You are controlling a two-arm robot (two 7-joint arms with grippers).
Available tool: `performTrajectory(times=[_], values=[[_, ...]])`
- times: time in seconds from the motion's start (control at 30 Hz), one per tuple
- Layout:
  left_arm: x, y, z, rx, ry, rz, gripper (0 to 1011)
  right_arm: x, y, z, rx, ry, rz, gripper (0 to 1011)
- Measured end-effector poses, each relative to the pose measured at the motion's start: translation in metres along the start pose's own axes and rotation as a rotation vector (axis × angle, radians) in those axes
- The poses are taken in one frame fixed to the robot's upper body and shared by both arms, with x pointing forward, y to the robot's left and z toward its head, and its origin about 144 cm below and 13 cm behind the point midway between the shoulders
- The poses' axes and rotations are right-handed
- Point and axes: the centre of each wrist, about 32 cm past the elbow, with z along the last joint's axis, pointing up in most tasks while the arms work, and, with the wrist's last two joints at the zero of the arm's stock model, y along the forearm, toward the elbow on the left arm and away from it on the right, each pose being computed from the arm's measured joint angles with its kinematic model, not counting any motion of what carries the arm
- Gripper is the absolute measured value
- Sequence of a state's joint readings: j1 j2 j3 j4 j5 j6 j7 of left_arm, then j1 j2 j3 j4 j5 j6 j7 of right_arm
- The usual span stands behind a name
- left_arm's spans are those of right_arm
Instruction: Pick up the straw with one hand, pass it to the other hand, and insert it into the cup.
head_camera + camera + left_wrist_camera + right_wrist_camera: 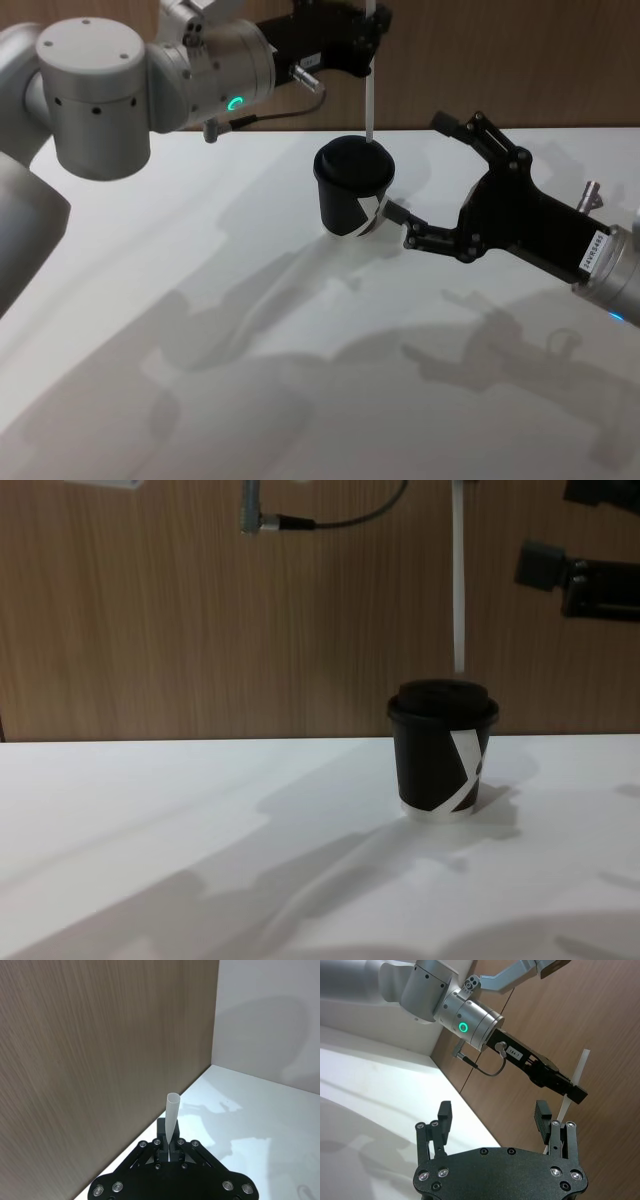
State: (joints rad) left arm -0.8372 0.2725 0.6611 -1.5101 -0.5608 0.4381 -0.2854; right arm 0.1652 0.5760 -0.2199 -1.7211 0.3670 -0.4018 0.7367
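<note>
The black cup [352,190] with its domed lid stands on the white table, also seen from the side as the cup [443,750]. The white straw [370,90] hangs upright over it, and the straw's [459,580] lower end is just above the lid, apart from it. My left gripper [371,42] is shut on the straw's upper part; the left wrist view shows the straw [172,1112] pinched in that gripper [170,1147]. My right gripper [416,165] stands open just right of the cup, holding nothing. From its wrist, the right gripper [492,1115] faces the straw [580,1067].
A wooden wall [200,610] runs along the table's far edge, close behind the cup. The left arm's silver body [95,90] fills the upper left. The white table [250,330] stretches bare in front of the cup.
</note>
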Motion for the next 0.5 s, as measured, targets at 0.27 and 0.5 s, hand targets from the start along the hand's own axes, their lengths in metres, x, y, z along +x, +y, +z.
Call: performTrajectory(times=[0.27,0.5], values=[[-0.0001,-0.0023,-0.0012,0.008,-0.015,0.006,14,0.0,0.0,0.0,0.0,0.0,0.0,1001],[0.0001,-0.0041,-0.0026,0.015,-0.018,0.008,14,0.0,0.0,0.0,0.0,0.0,0.0,1001]])
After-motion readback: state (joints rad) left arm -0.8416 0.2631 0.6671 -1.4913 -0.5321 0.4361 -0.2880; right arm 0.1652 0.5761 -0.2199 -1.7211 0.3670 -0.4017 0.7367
